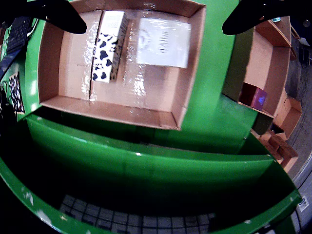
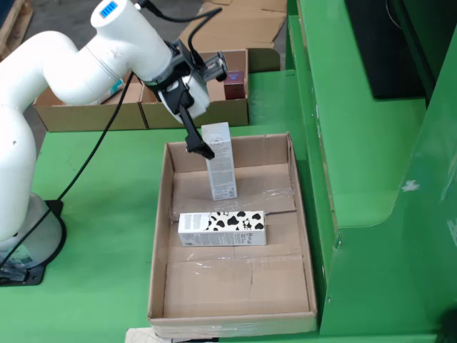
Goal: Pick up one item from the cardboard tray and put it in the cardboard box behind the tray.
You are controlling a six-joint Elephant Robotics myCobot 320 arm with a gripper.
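A white carton (image 2: 221, 161) stands upright at the far end of the cardboard tray (image 2: 161, 236). Nearer the middle of the tray lies a cow-patterned carton (image 2: 222, 229) on its side. My gripper (image 2: 211, 145) hangs at the top of the white carton, one black finger (image 2: 194, 136) showing on its left. In the wrist view the fingertips (image 1: 73, 22) spread wide at the top corners, open, with the white carton (image 1: 163, 42) between them untouched. The cow carton (image 1: 108, 46) lies to its left on the tray (image 1: 48, 58). The cardboard box (image 2: 193, 111) sits behind the tray.
The box behind holds a dark red item (image 2: 234, 86); the wrist view shows this box (image 1: 265, 68) on the right. Another box (image 2: 78, 114) stands to its left. A tall green frame (image 2: 371, 179) borders the tray's right side. The arm's base (image 2: 21, 243) and cable (image 2: 86, 164) lie left.
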